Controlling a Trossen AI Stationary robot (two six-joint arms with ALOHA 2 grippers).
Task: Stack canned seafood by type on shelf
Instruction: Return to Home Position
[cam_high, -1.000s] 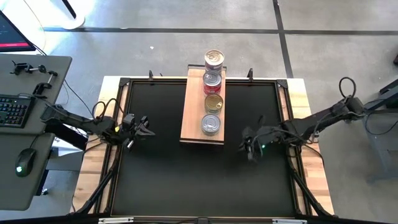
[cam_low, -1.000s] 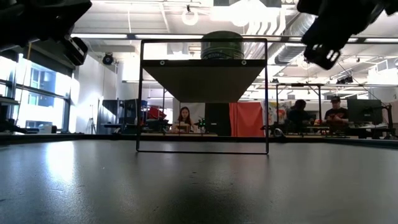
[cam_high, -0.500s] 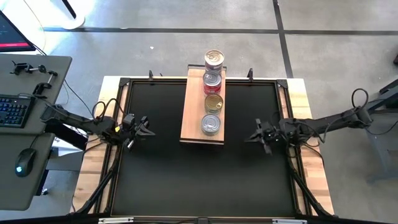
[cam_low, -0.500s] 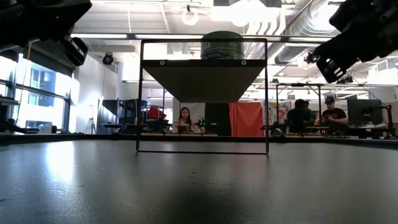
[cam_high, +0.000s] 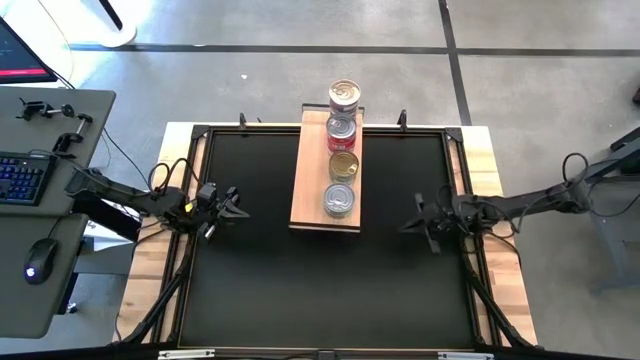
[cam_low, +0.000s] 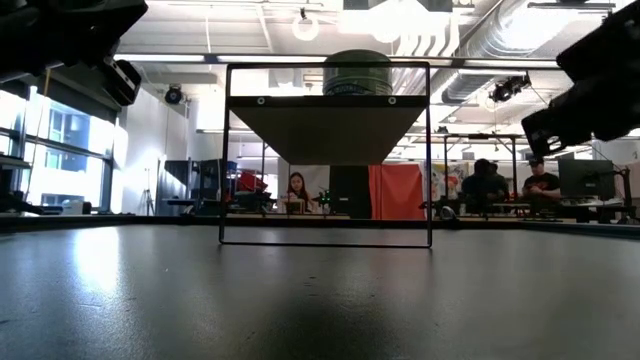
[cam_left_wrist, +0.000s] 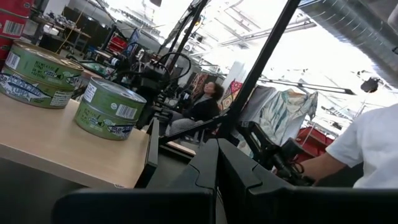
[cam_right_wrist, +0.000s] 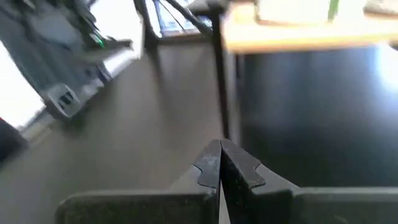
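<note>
The shelf (cam_high: 312, 195), a light wooden board, runs from the table's middle to its far edge. The low view shows it raised on a thin black frame (cam_low: 325, 243). Canned seafood stands on it in a row of stacks: red-labelled tins (cam_high: 341, 130) toward the far end, green-labelled ones (cam_left_wrist: 111, 109) toward the near end (cam_high: 339, 199). My left gripper (cam_high: 238, 208) hovers left of the shelf, shut and with nothing in it (cam_left_wrist: 216, 163). My right gripper (cam_high: 410, 224) hovers right of the shelf near the table's right edge, shut and with nothing in it (cam_right_wrist: 219, 163).
Bare black tabletop (cam_high: 320, 290) spreads on both sides of the shelf and toward the near edge. A desk with a keyboard (cam_high: 22, 178) and mouse stands left of the table. People sit in the room beyond the table (cam_low: 297, 188).
My right gripper has drawn back toward the table's right edge and come down, rolling about its own line as it went. Its fingers stay shut. The tins and the shelf have not moved.
</note>
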